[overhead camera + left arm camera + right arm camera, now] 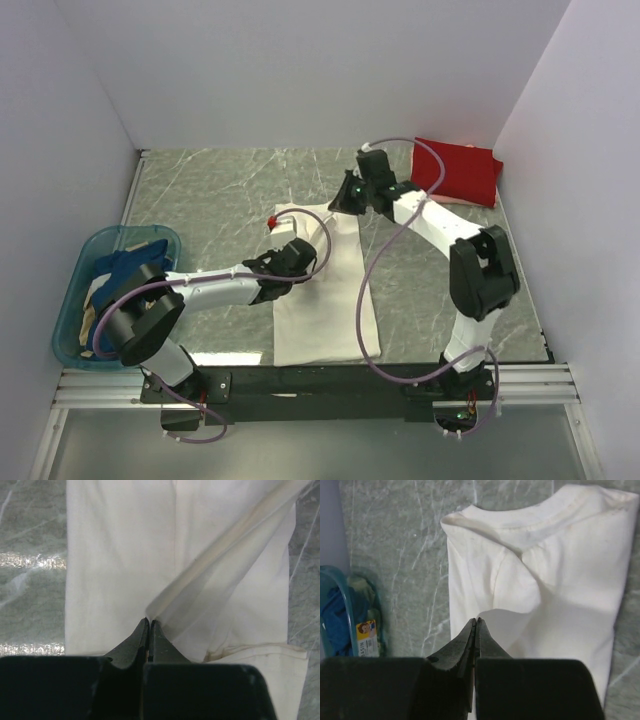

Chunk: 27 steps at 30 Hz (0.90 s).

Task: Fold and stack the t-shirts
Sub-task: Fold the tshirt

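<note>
Because the cream shirt is light, limp cloth, I would take it by an edge or corner. It lies as a long strip in the centre of the top view. My left gripper is pressed together, pinching a raised fold. My right gripper, also pressed together, sits at the shirt's edge; whether it holds cloth I cannot tell.

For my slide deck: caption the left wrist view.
Jaws shut on a raised fold of the cream-white t-shirt on the marbled table.
</note>
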Each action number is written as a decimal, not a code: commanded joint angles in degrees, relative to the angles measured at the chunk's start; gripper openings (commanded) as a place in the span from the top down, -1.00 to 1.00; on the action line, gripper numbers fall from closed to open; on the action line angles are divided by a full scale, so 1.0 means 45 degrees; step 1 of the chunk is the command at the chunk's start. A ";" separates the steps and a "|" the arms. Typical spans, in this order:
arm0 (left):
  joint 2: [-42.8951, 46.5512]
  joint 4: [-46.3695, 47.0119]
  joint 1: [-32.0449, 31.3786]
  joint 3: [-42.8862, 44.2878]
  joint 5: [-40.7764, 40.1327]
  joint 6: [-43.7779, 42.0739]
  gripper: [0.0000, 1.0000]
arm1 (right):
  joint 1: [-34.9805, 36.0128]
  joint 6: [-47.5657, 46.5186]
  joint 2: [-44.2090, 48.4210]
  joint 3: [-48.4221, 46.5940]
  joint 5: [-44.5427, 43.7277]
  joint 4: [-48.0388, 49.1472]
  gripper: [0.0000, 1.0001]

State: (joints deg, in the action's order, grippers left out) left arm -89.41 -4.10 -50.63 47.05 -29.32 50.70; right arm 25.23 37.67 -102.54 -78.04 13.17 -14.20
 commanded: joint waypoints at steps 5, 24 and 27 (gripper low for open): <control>0.0200 -0.0690 0.0158 -0.0298 -0.0711 0.1057 0.93 | 0.0525 -0.0304 -0.2211 -0.3143 -0.0543 -0.1082 1.00; -0.0191 -0.1354 0.0275 -0.0377 -0.0769 0.1644 0.57 | 0.1307 -0.1535 -0.5709 -0.7267 -0.0525 -0.1924 0.56; 0.0296 -0.1686 0.0314 -0.0202 -0.0867 0.1605 0.39 | 0.1306 -0.1905 -0.5398 -0.7267 -0.0543 -0.1942 0.13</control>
State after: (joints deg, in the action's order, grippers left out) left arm -90.45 -9.47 -49.45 45.47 -31.99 57.39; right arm 31.46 31.83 -128.40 -107.50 11.62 -24.58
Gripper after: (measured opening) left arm 0.297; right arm 0.372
